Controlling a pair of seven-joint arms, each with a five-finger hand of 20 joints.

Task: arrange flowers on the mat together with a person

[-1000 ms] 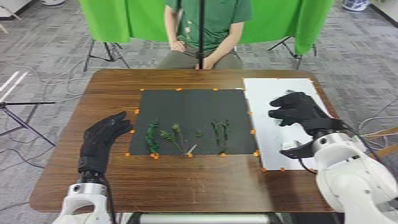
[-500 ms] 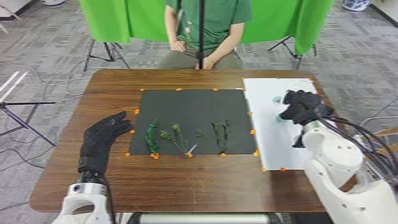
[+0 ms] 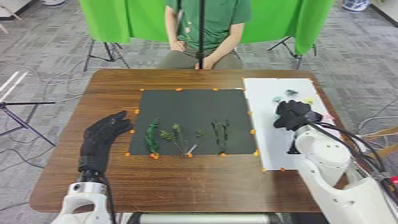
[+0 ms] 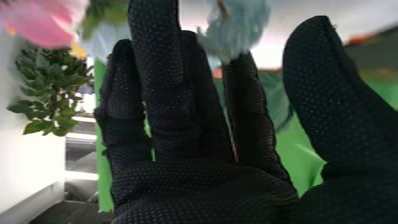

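On the dark mat [image 3: 191,110] in the head view lie green sprigs: a leafy one [image 3: 152,137] at the left, branching stems [image 3: 178,137] in the middle and thin stems [image 3: 220,135] at the right. My right hand [image 3: 294,116] is over the white sheet [image 3: 268,92], beside pale blue-green flowers [image 3: 291,93] and a yellow one [image 3: 308,100]. My left hand [image 3: 107,128] hovers left of the mat, fingers relaxed. In the right wrist view my right hand [image 4: 204,185] has straight fingers and thumb apart, near a blue flower [image 4: 238,27] and a pink flower [image 4: 44,20].
Orange tape pieces [image 3: 179,89] mark the mat's edges on the brown table [image 3: 178,185]. Across the table a person sits with hands in the lap. A leafy green bunch [image 4: 49,90] shows in the right wrist view.
My right hand has turned and drawn back a little toward the near side over the white sheet, uncovering small flowers beyond it. The left hand and the mat's sprigs have stayed put.
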